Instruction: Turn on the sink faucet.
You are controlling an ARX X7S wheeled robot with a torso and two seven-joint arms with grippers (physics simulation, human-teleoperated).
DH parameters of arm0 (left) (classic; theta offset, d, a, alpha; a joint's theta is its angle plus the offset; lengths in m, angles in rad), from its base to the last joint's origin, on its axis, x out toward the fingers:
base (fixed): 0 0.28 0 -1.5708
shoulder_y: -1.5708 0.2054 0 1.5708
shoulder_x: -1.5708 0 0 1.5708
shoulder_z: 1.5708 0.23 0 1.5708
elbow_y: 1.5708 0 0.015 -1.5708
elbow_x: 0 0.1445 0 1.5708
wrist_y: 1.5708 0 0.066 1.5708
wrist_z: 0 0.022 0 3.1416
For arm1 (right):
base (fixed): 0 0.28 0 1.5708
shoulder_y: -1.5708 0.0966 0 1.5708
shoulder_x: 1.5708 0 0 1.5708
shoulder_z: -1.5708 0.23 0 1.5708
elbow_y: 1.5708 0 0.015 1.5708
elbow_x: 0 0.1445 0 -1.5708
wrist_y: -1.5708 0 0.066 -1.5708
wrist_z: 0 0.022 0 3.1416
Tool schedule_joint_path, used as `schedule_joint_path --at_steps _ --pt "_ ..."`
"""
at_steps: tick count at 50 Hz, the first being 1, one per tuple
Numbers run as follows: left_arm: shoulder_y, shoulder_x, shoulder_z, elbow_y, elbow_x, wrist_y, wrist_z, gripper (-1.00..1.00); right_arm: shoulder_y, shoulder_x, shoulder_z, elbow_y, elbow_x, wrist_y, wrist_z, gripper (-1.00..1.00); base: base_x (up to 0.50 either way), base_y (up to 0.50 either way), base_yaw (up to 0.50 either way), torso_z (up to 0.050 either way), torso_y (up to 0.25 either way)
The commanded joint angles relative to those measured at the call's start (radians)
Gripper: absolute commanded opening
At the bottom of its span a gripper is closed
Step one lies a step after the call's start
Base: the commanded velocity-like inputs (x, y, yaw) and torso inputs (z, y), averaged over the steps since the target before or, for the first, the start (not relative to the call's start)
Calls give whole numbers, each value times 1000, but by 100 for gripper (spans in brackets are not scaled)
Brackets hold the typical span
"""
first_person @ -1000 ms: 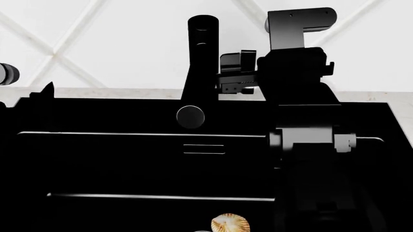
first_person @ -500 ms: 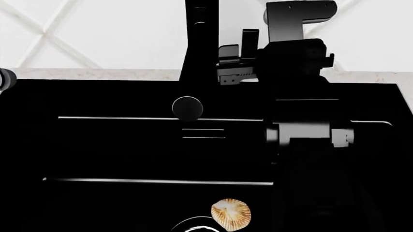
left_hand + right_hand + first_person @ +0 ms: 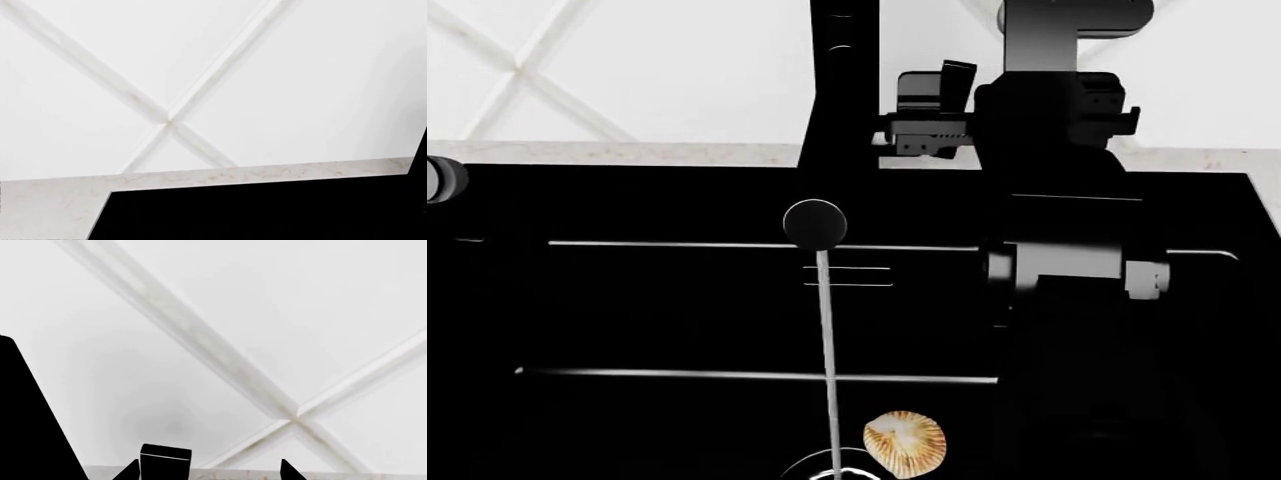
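While the left wrist view showed only white diamond-tiled wall, a marble surface point(image 3: 53, 200) strip and a black mass, the left end effector was unseen.

From the head, the sink faucet point(image 3: 843, 90) stood upright at 12 o'clock, long axis vertical, its round spout end point(image 3: 815, 223) facing the camera; a thin water stream point(image 3: 826, 350) fell into the sink point(image 3: 667, 320) beside a shell point(image 3: 905, 442). At 1 o'clock the right end effector point(image 3: 934, 100) sat beside the column; its opening could not be told.

The right wrist view showed wall and dark finger tips point(image 3: 165, 458).

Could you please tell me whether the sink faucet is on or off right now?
On: a thin stream of water runs from the faucet spout down toward the drain.
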Motion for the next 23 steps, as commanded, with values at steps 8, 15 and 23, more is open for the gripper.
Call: schedule_joint_path --at_steps 8,15,23 --pt "1 3 -12 9 -9 1 -15 100 -2 16 8 3 -22 4 28 100 0 0 0 0 0" --pt "13 -2 -17 11 -11 6 -16 100 -7 20 4 3 -24 12 30 100 0 0 0 0 0" --pt "14 9 -10 -8 -5 21 -16 100 -14 28 -3 3 -27 10 34 100 0 0 0 0 0"
